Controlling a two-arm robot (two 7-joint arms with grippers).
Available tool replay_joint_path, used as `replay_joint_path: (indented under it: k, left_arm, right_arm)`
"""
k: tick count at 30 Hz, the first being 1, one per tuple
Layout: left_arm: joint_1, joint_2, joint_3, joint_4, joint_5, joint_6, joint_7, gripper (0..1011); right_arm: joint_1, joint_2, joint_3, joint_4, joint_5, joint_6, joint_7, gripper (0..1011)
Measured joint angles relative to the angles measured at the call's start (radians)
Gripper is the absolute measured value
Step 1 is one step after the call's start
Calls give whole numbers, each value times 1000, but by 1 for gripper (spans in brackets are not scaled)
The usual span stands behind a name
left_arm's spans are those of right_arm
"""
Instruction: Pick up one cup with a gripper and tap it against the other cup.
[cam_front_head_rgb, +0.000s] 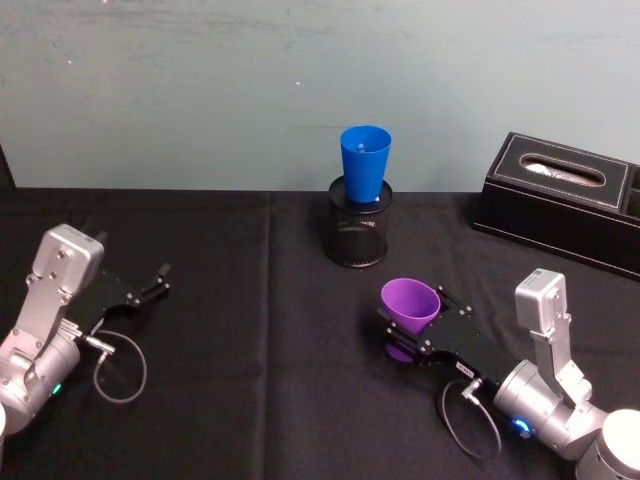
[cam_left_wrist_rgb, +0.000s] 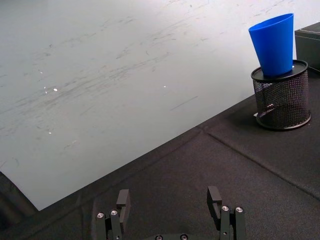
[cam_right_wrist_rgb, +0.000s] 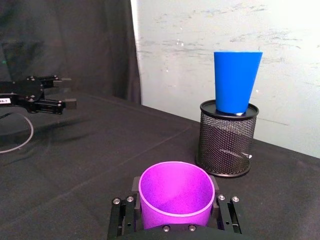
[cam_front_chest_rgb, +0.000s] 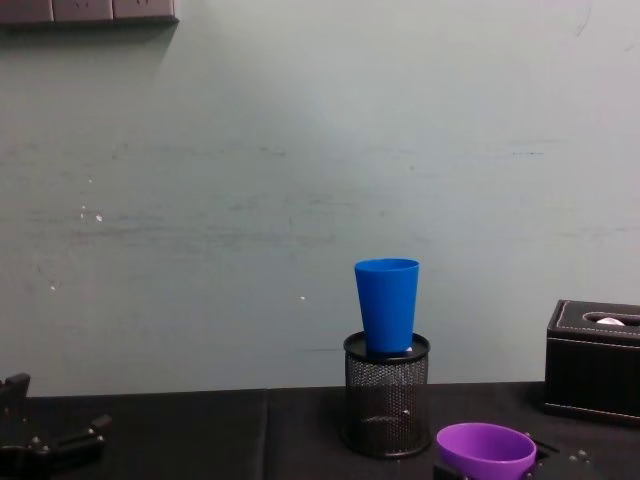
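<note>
The purple cup (cam_right_wrist_rgb: 176, 197) looks like light, thin, slick plastic (a firm but gentle squeeze below the wide rim suits it). The right gripper (cam_right_wrist_rgb: 175, 212) is clamped on both its sides, low over the worktop (cam_front_head_rgb: 250, 330) and near the blue cup (cam_right_wrist_rgb: 235, 82), which stands on the mesh pen holder (cam_right_wrist_rgb: 227, 140). The left gripper (cam_left_wrist_rgb: 167, 197) rests apart, fingers spread.

A black mesh holder (cam_front_head_rgb: 358, 232) stands upright on the black-clothed surface (cam_front_head_rgb: 250, 330). A black tissue box (cam_front_head_rgb: 560, 200) sits well to its right, near the pale wall (cam_front_head_rgb: 200, 80).
</note>
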Motion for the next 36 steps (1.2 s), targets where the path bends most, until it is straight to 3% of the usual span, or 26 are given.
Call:
replay_joint_path:
  k: [36]
  left_arm:
    - [0, 0, 0, 0, 0, 0, 0, 1011]
  right_arm:
    - [11, -10, 6, 31, 3, -28, 28, 746]
